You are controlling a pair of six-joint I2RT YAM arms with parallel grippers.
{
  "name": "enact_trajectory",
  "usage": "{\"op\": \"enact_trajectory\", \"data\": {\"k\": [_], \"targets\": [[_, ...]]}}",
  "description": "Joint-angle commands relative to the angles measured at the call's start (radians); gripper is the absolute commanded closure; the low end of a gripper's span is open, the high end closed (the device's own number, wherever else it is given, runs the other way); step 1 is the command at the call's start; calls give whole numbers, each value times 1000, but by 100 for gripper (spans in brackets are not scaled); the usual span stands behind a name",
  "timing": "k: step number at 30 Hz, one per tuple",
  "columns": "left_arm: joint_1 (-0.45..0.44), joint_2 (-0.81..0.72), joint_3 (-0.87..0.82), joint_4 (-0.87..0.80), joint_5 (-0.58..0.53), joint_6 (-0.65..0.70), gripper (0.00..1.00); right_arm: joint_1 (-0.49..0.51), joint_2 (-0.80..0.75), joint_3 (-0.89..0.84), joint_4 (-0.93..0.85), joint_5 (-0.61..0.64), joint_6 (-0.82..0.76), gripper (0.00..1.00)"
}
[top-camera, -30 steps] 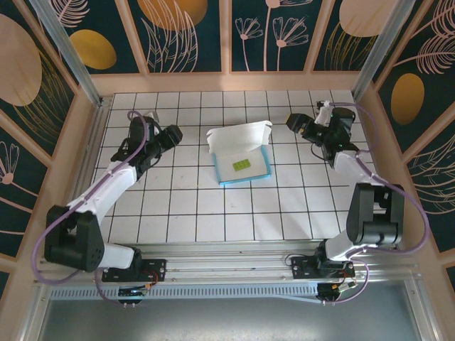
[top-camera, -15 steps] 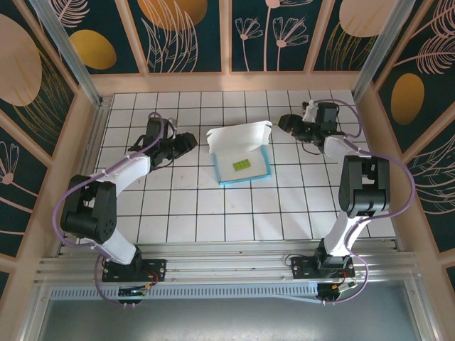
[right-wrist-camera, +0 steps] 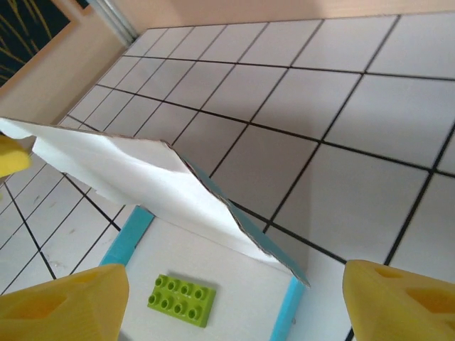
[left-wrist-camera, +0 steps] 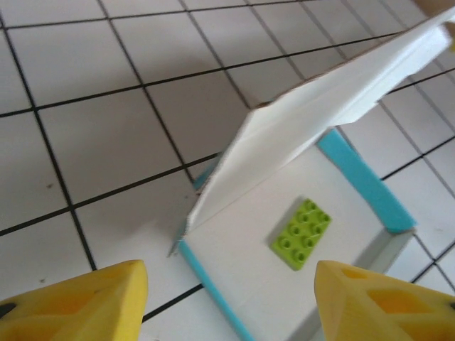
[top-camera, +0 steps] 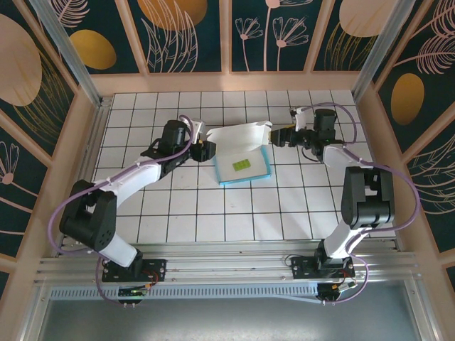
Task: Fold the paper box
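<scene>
The paper box (top-camera: 244, 166) lies at the table's middle as a shallow white tray with teal edges, its white back flap (top-camera: 238, 134) tilted up. My left gripper (top-camera: 207, 150) stands open just off the box's left corner. In the left wrist view the left gripper (left-wrist-camera: 231, 305) has yellow fingertips (left-wrist-camera: 78, 302) spread wide in front of the box (left-wrist-camera: 242, 263) and its raised flap (left-wrist-camera: 320, 106). My right gripper (top-camera: 279, 138) is open by the flap's right end. In the right wrist view the right gripper (right-wrist-camera: 234, 305) faces the box (right-wrist-camera: 249, 273) from beside the flap (right-wrist-camera: 142, 177), with nothing between its fingers.
A lime-green block (top-camera: 241, 165) rests inside the box, also seen as the block (left-wrist-camera: 301, 233) and the block (right-wrist-camera: 181, 300) in the wrist views. White tiled table (top-camera: 178, 206) lies all around, bounded by wooden walls (top-camera: 227, 82) at the back and sides.
Both arms have swung inward from the table's sides. The left gripper has reached the box's left corner and the right gripper the flap's right end. The box has not moved.
</scene>
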Motion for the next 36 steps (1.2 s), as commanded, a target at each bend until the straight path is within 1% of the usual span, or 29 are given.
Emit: {"op": "enact_trajectory", "data": {"k": [1, 4, 8, 11, 20, 25, 30, 32, 33, 36], "targets": [[4, 50, 48, 22, -20, -33, 37, 22, 56, 71, -26, -47, -82, 20], [3, 71, 63, 21, 4, -62, 37, 38, 87, 99, -39, -37, -86, 20], [0, 88, 67, 31, 48, -106, 38, 54, 113, 121, -50, -28, -65, 25], [-2, 97, 62, 50, 68, -145, 39, 58, 112, 106, -19, -14, -24, 29], [-9, 144, 72, 88, 61, -229, 43, 66, 107, 52, 70, -3, 122, 40], [-13, 163, 83, 78, 35, -215, 45, 75, 93, 18, 117, 0, 161, 42], [-16, 156, 102, 41, -31, -118, 43, 82, 91, 15, 113, 7, 162, 43], [-16, 165, 128, 17, -34, -95, 43, 85, 92, 17, 111, 11, 163, 44], [-16, 171, 139, 7, -31, -96, 45, 87, 91, 19, 112, 12, 166, 44], [-16, 187, 157, -5, -23, -117, 54, 93, 92, 21, 119, 29, 182, 46]]}}
